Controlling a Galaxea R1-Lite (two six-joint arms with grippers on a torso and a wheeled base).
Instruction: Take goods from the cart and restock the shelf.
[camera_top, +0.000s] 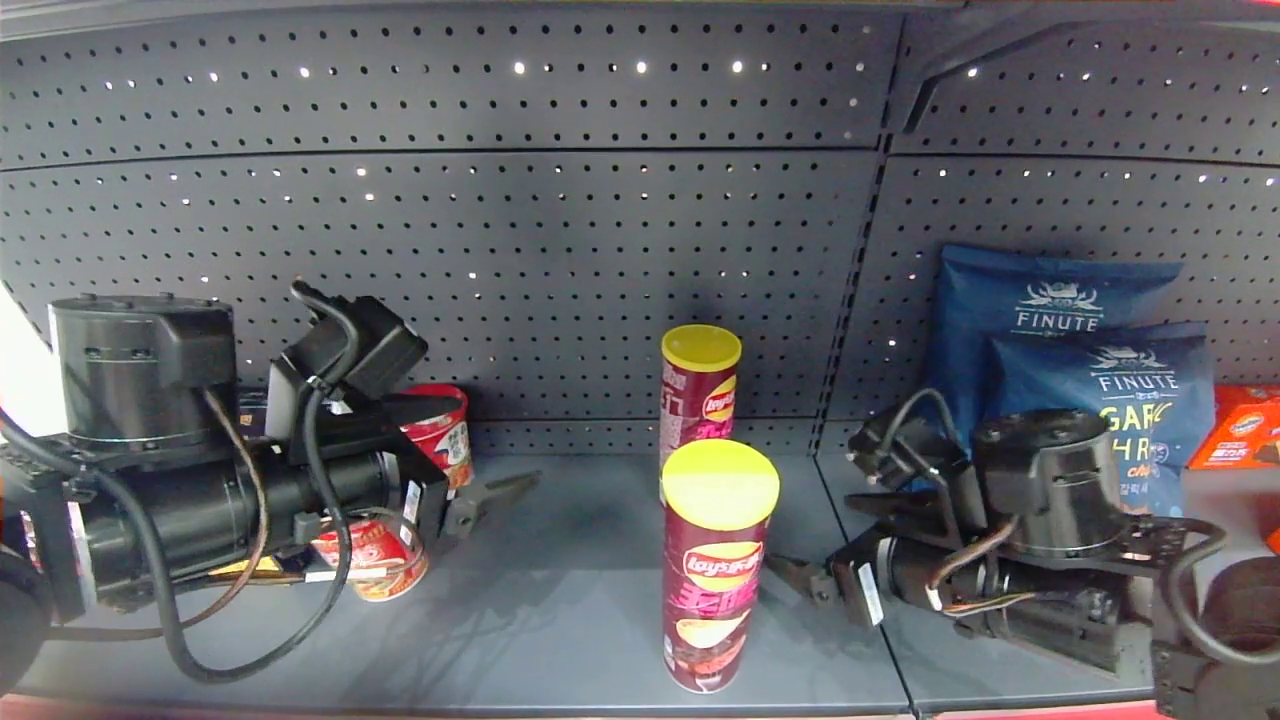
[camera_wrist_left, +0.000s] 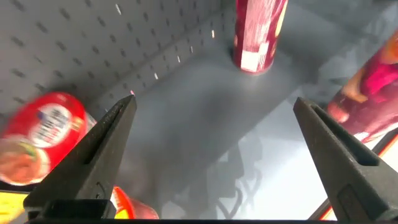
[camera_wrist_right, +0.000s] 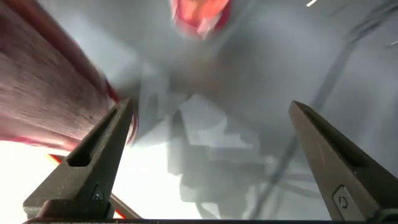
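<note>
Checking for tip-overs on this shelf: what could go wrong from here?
The open right end effector sits close beside the front chip can, which stands tall near the front edge of the shelf; a sideways nudge could topple it off.
The open left end effector is beside the red cups; swinging it might knock them.

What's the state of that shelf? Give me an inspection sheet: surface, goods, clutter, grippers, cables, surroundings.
Surface: grey shelf, level.
Job's things: front can and rear can upright, one behind the other; red noodle cups at left, partly behind the left arm; blue snack bags and orange box at right.
Clutter: nothing seen.
Grippers: left gripper open, empty; right gripper open, empty, beside the front can.
Cables: black cables loop along both arms.
Surroundings: perforated back panel.
</note>
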